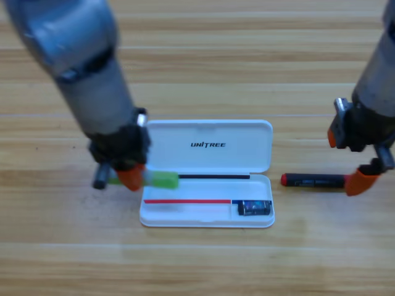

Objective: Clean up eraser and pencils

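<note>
The eraser (254, 208) lies in the right end compartment of the open white case (185, 217). My left gripper (129, 177) is shut on the light green pencil (159, 180), which it holds level over the case's left edge at the hinge. To the right of the case, the red-ended pencil (313, 180) with the black middle lies on the table. My right gripper (347, 160) is open at that pencil's right end. One of its orange jaws covers the tip and the other stands higher up in the picture.
The case's lid (207, 145) lies flat on the wooden table (203, 265), on the far side of the tray. The left arm slants in from the upper left and the right arm comes down along the right edge.
</note>
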`<state>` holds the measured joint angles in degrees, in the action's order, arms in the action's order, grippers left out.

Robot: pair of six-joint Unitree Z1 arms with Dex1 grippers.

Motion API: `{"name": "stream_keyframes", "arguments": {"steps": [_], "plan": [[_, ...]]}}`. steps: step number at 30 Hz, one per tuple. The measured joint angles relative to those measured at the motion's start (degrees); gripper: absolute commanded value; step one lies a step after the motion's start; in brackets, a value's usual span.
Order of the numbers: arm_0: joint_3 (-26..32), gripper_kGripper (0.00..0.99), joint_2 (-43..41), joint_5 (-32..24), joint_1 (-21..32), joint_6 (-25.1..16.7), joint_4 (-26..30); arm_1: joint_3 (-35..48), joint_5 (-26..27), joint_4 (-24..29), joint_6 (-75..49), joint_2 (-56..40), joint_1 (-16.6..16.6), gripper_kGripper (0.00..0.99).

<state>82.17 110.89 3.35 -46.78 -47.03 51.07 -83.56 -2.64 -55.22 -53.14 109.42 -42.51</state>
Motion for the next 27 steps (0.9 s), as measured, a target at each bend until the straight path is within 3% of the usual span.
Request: {"name": "stream_keyframes", "arguments": {"steps": [3,7,16,21,24,26,27], "plan": [[2.1,0.000,3.3,0.0,-2.3,0.5,0.0,-3.3,0.1,0.4,-1.4,4.5,2.0,0.879],[4.2,0.000,6.0,0.0,-3.9,1.0,0.0,-6.2,0.5,0.5,-2.8,9.4,3.4,0.977],[6.8,0.000,9.3,-0.3,-4.2,2.6,0.6,-10.2,2.3,0.5,-5.0,15.3,4.8,0.977],[8.8,0.000,10.9,-0.7,-4.5,3.6,1.1,-11.3,2.4,0.5,-5.7,18.0,5.3,0.890],[10.0,0.000,11.5,-0.8,-4.8,4.6,1.7,-12.7,2.4,0.5,-6.0,18.9,5.7,0.776],[10.4,0.000,11.9,-0.8,-5.0,5.2,2.1,-12.7,2.4,0.5,-6.2,18.9,5.9,0.646],[10.6,0.000,12.0,-0.9,-5.2,5.5,2.2,-12.7,2.4,0.5,-6.3,18.9,5.9,0.511]]}}
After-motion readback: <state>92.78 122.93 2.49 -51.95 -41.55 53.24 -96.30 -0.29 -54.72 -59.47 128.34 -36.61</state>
